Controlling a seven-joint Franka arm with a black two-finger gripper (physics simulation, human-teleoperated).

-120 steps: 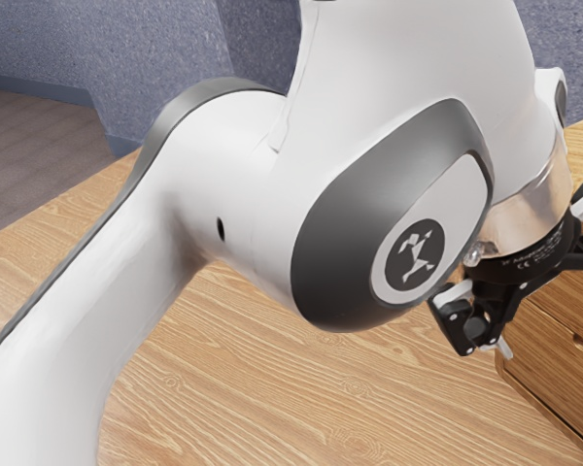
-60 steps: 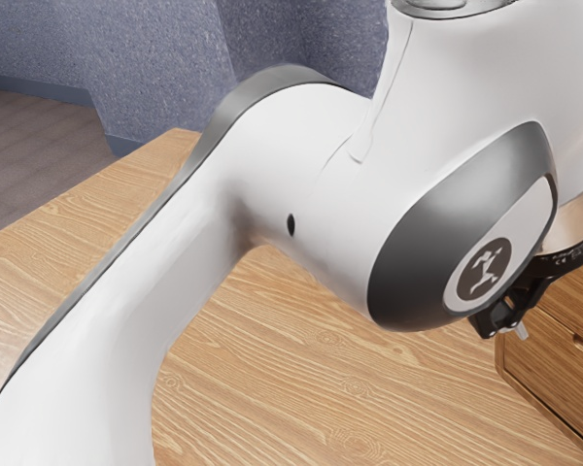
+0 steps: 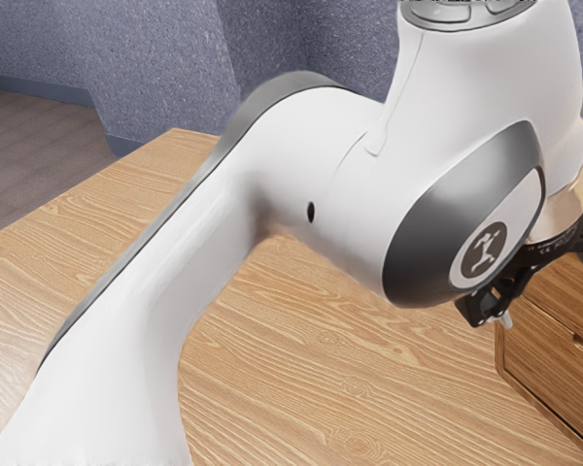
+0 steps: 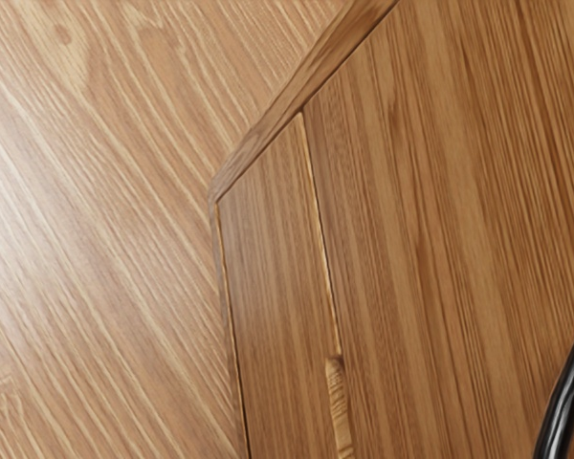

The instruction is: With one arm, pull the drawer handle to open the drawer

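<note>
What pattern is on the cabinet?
Light brown wood grain; the cabinet shows best in the wrist view.

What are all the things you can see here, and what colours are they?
table: one, light wood with grain lines, under everything.
drawer cabinet: one, slightly darker brown wood, standing on the table at the exterior view's lower right.
drawer handles: brown, notches cut in the wood of the cabinet's front.
wall: blue-grey and speckled, behind the table.
floor: brown, beyond the table at the exterior view's left.
arm: one, white with grey joint covers, reaching across the table toward the cabinet.
gripper: one, black, at the cabinet's near edge, mostly hidden behind the arm.
</note>
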